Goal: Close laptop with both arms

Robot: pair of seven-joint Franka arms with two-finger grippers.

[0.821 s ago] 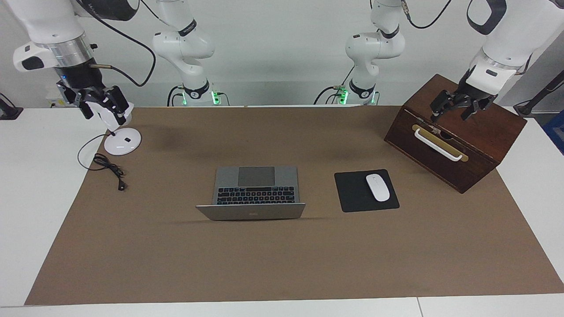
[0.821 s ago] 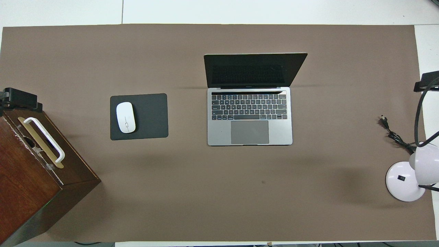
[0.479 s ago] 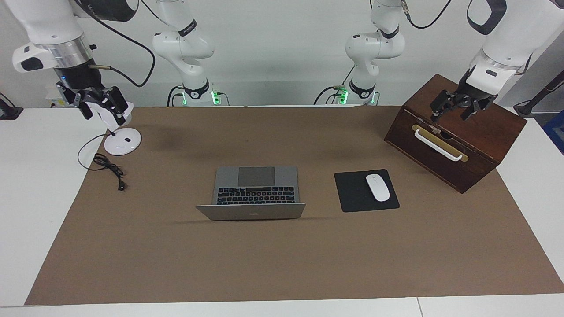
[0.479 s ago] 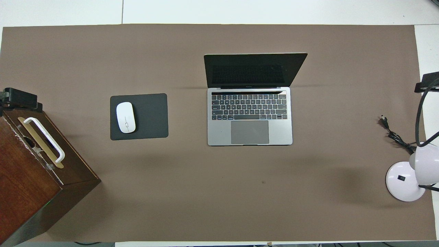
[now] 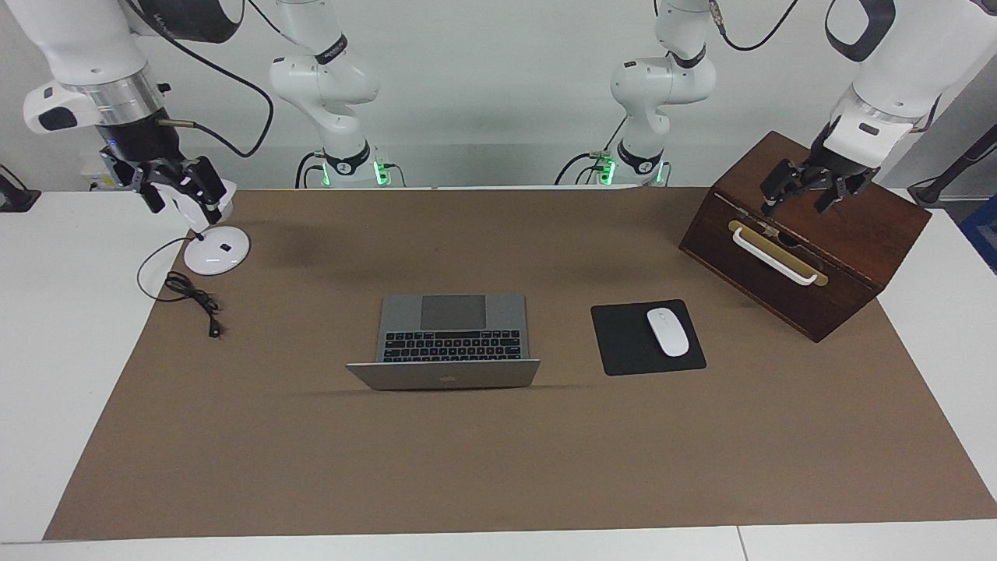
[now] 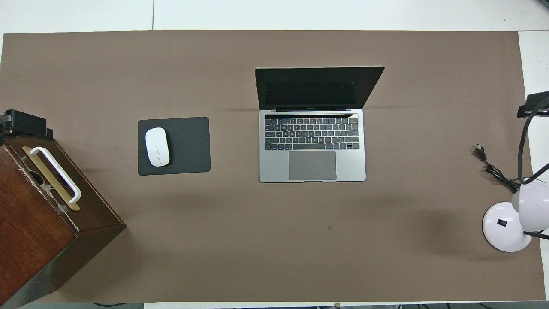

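While the laptop (image 5: 444,340) stood open at the middle of the brown mat (image 5: 498,467), lid raised and screen turned toward the robots, neither arm had reached it. The right gripper (image 5: 181,191), fingers spread and empty, hung over the white lamp base (image 5: 216,251) at its own end of the table; the left gripper (image 5: 806,191), likewise spread and empty, hung over the wooden box (image 5: 810,257). Closing appeared not yet begun. Good practice would have been to bring both grippers to the lid's top edge, one near each corner, and press it down evenly toward the keyboard, steadying the base so it would not slide toward the mouse pad (image 5: 635,347).
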